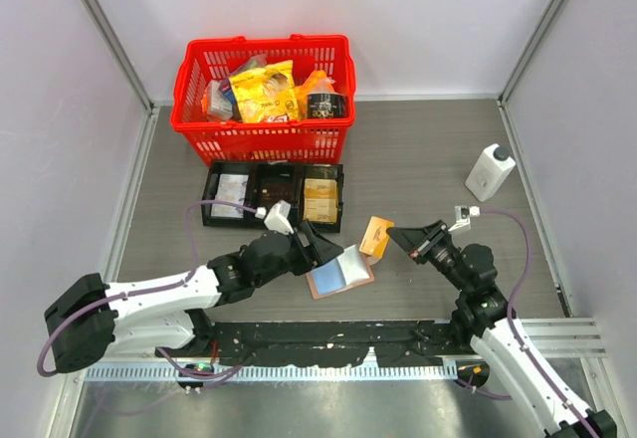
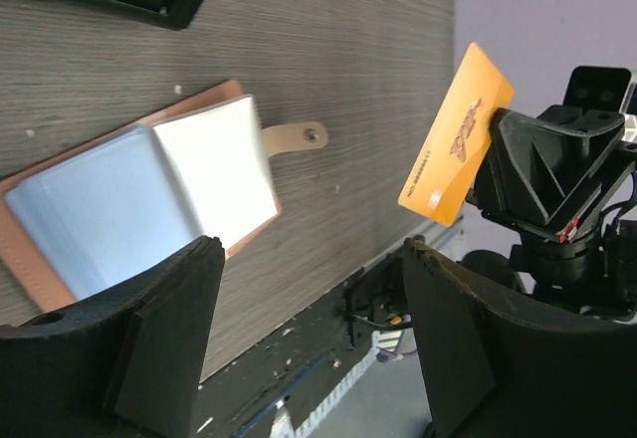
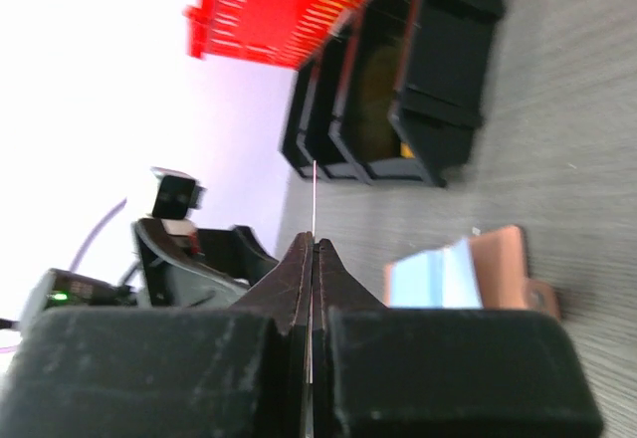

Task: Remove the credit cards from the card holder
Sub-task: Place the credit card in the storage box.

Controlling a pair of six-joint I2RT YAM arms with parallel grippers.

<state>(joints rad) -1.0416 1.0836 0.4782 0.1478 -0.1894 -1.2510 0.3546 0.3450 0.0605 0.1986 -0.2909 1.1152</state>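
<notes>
The card holder (image 1: pixel 341 273) lies open on the table, tan-pink outside, light blue and white sleeves inside; it also shows in the left wrist view (image 2: pixel 149 194) and the right wrist view (image 3: pixel 468 271). My right gripper (image 1: pixel 401 236) is shut on a gold credit card (image 1: pixel 376 236), held in the air just right of the holder. The card shows face-on in the left wrist view (image 2: pixel 456 134) and edge-on in the right wrist view (image 3: pixel 314 199). My left gripper (image 1: pixel 320 249) is open and empty, just left of the holder.
A black three-compartment tray (image 1: pixel 274 196) with cards inside stands behind the holder. A red basket (image 1: pixel 264 129) of groceries is at the back. A white bottle (image 1: pixel 490 171) stands at the right.
</notes>
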